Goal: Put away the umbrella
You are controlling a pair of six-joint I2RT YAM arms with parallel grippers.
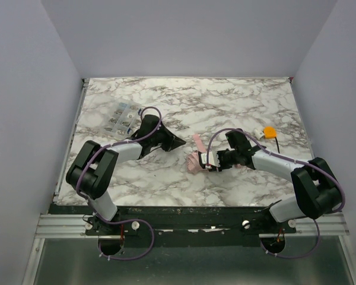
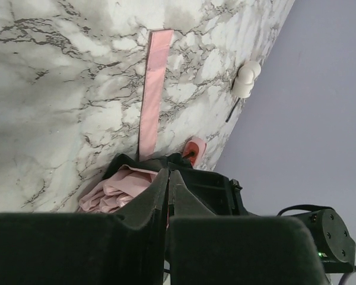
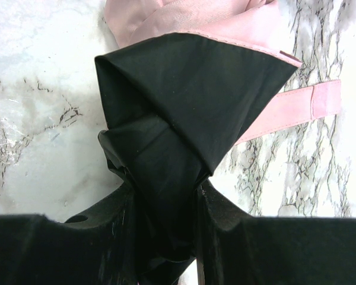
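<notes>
White marble veined in grey covers the table (image 1: pixel 225 101), with plain pale walls around it. We count one umbrella (image 1: pixel 195 161), lying near the middle: soft, crumpled pink fabric with a flat pink strap (image 1: pixel 199 142) stretched away from it. The right wrist view shows its matte black fold (image 3: pixel 190 101), creased to a point and pinched between the right gripper (image 3: pixel 166 191) fingers. The left gripper (image 1: pixel 177 141) points at it from the left, jaws pressed together. One small orange object (image 1: pixel 269 131) and one clear plastic case (image 1: pixel 123 117) lie well apart.
</notes>
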